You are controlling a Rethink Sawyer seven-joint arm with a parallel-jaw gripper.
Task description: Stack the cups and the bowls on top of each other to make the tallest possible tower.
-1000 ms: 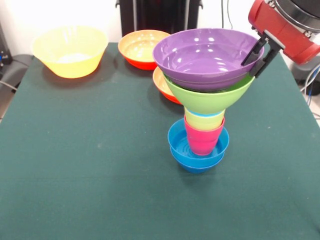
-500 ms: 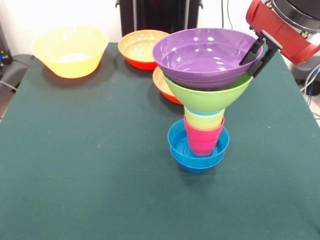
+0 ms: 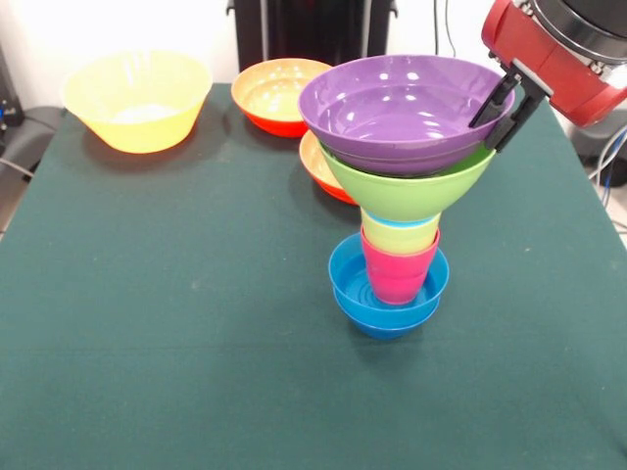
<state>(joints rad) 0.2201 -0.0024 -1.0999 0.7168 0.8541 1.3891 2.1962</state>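
Note:
The tower stands right of the table's middle. Two nested small blue bowls (image 3: pixel 351 279) form its base. In them stand the red-pink cup (image 3: pixel 397 276) and the yellow cup (image 3: pixel 400 236), with a sliver of the light blue cup (image 3: pixel 377 219) above. The lime green bowl (image 3: pixel 411 191) sits on the cups. The purple bowl (image 3: pixel 392 113) rests in it on top. My gripper (image 3: pixel 509 106) comes in from the upper right. Its black fingers straddle the purple bowl's right rim, one inside and one outside, shut on it.
A large yellow bowl (image 3: pixel 137 98) stands at the far left. An orange bowl (image 3: pixel 274 93) stands at the far middle. A second orange bowl (image 3: pixel 318 166) is partly hidden behind the tower. The green table's right edge (image 3: pixel 602 211) runs close to my arm.
My gripper and the purple bowl shifted very slightly left a second ago. Since then nothing has moved.

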